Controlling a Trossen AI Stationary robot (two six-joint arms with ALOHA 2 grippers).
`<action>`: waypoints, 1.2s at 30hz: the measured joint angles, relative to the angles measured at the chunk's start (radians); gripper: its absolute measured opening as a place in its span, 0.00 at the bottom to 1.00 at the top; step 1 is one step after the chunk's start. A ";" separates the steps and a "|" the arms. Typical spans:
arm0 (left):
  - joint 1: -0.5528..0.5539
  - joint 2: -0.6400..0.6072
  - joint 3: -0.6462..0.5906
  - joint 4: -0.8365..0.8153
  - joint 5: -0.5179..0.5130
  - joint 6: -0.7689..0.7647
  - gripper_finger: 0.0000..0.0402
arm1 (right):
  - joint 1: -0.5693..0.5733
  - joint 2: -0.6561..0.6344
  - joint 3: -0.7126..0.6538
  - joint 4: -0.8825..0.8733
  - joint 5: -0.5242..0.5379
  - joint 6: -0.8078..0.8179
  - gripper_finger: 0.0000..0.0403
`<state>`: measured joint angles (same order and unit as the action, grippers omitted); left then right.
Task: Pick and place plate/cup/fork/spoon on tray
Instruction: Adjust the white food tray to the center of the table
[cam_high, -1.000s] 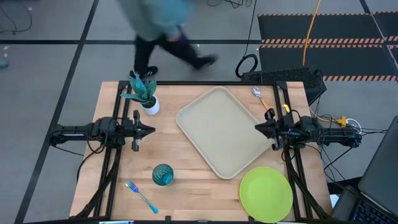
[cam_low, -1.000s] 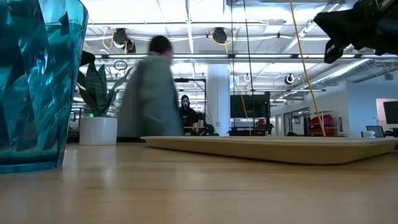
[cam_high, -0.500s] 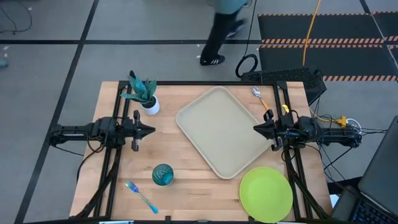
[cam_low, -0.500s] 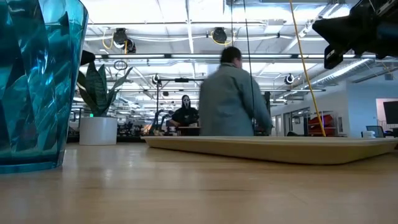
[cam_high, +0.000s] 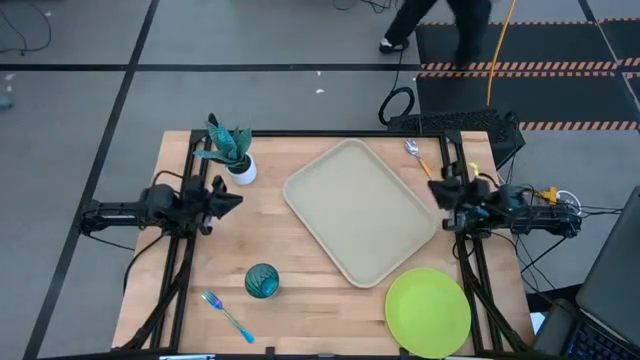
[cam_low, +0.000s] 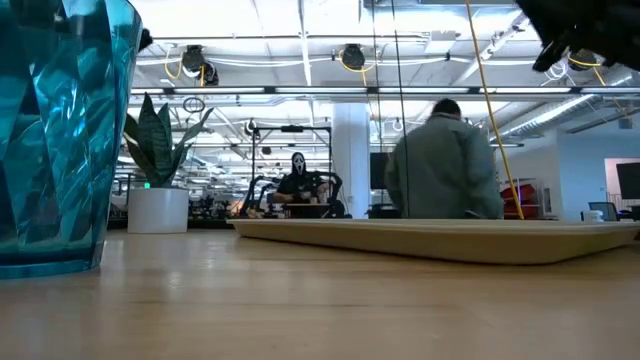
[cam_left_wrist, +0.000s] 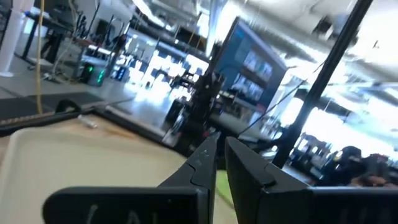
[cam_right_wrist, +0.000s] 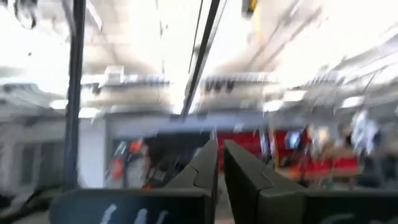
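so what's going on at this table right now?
Nothing is held yet. Both grippers are shut and empty: the left gripper hangs near the plant pot, the right gripper at the tray's right edge. The tray is bare. The plate, cup, fork and spoon lie on the table around it. A person walks past behind.

No readable text
No label, brand, number or sign can be made out on any object in these views.

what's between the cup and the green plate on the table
In the high view, the near corner of the tray reaches in between the cup and the plate; the rest is bare table.
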<state>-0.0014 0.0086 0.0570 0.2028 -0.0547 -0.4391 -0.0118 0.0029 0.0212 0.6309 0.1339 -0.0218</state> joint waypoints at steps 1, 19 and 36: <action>0.000 0.000 0.000 0.024 0.000 -0.004 0.09 | 0.000 0.000 0.000 0.033 0.000 -0.026 0.05; -0.001 0.134 0.317 -0.169 -0.142 0.247 0.09 | 0.001 0.318 0.299 -0.216 0.055 -0.149 0.05; -0.016 1.070 1.128 -0.930 -0.165 0.638 0.09 | 0.000 0.658 0.494 -0.364 0.300 -0.224 0.05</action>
<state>-0.0171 1.0786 1.1854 -0.7268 -0.2202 0.1994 -0.0116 0.6611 0.5149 0.2674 0.4335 -0.2461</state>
